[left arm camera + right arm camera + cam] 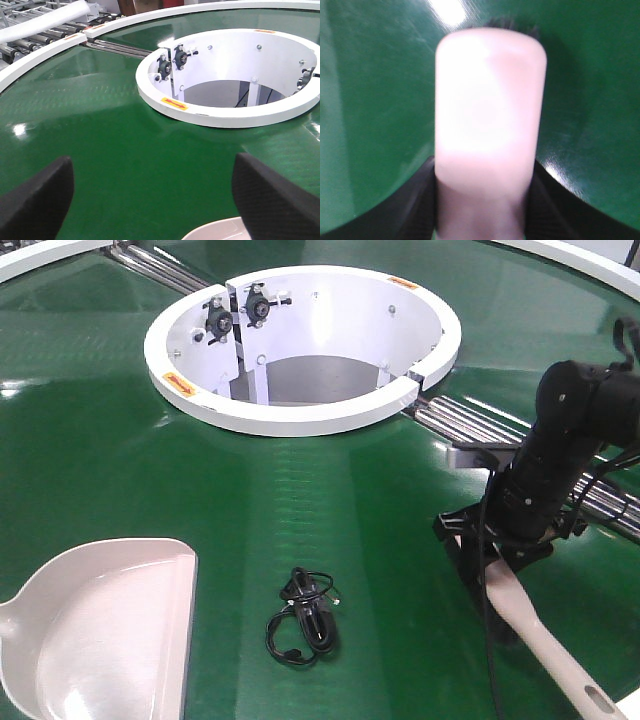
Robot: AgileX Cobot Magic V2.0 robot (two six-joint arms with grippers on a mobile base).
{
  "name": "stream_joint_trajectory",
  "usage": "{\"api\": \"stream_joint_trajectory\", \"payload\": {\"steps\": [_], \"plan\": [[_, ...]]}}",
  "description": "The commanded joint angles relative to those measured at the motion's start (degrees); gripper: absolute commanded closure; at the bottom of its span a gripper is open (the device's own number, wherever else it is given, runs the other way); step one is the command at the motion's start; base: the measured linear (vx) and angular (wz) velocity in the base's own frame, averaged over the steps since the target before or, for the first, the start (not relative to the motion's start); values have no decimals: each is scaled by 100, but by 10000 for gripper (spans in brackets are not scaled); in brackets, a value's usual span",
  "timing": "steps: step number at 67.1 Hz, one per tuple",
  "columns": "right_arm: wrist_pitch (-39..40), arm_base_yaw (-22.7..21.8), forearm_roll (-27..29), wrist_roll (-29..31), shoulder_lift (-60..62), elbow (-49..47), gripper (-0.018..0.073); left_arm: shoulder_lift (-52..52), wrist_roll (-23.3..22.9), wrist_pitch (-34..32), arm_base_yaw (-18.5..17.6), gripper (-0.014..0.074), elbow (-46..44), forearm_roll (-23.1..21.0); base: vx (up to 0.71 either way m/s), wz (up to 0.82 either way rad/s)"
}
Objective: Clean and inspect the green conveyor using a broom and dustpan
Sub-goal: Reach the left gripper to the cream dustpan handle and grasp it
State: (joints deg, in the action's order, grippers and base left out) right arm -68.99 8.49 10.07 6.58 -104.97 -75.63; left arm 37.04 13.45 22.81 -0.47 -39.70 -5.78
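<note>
Right hand [492, 540] pinches the long pale pink plastic broom [548, 645] over the glossy dark green conveyor [350, 490]; left hand [152, 200] is spread wide above the pale pink scoop-shaped dustpan [110, 630].

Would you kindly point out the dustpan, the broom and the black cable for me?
dustpan [100, 640]: front view, flat pan.
broom [545, 635]: front view, handle.
black cable [318, 623]: front view, thick middle part.
</note>
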Motion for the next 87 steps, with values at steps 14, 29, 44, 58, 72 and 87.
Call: {"api": "stream_joint_trajectory", "payload": {"steps": [14,29,44,58,72,87], "plan": [[-450,10,75,-36,973,-192,565,14,-19,-382,-36,6,-202,-78,0,0],[-445,10,75,-31,1304,-192,565,14,-19,-382,-36,6,-202,-78,0,0],[-445,10,75,-67,1457,-192,565,14,-19,-321,-36,6,-202,-78,0,0],[-445,10,31,-54,1481,-192,561,14,-19,-126,-36,6,-202,-78,0,0],[-445,10,-129,3,1470,-192,562,14,-19,-126,-36,6,-202,-78,0,0],[-445,10,-238,11,1470,-158,562,14,-19,-126,-36,6,-202,-78,0,0]]}}
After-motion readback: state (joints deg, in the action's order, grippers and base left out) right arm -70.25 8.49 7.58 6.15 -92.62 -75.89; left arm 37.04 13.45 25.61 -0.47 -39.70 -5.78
